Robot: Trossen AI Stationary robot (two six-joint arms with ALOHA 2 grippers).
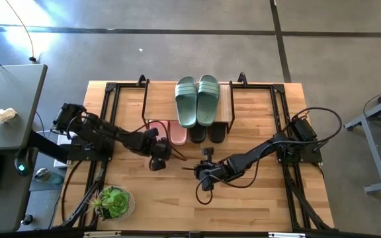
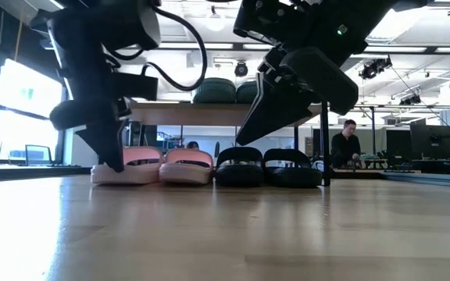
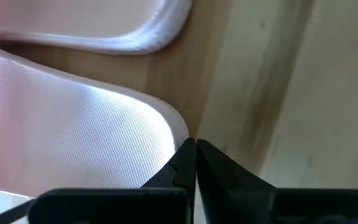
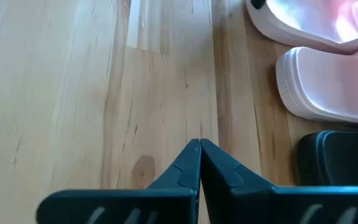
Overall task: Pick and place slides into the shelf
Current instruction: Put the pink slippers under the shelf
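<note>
The sage green slides (image 1: 197, 99) lie on the plank top of the shelf (image 1: 161, 102). Under the plank, on the table, the light pink slides (image 2: 151, 165) stand at the left and the black slides (image 2: 268, 166) at the right, heels toward the near edge. My left gripper (image 3: 195, 149) is shut and points steeply down just beside the heel of a pink slide (image 3: 73, 130). My right gripper (image 4: 199, 144) is shut and empty, slanting down over bare table in front of the black slides (image 4: 340, 158). In the high view, my left gripper (image 1: 159, 155) and my right gripper (image 1: 200, 173) are both nearer than the shelf. My left gripper's shut fingertips stand at the heel rim (image 3: 176, 127) of a pink slide, coming from above and slanting down. Whether they touch the rim, I cannot tell. The slide lies flat on the table.
A small potted plant (image 1: 114, 201) stands near the table's front left corner. A grey desk (image 1: 5, 112) is beside the table on the left. Black frames (image 1: 108, 99) run along both table sides. A person (image 2: 346, 144) sits in the room behind.
</note>
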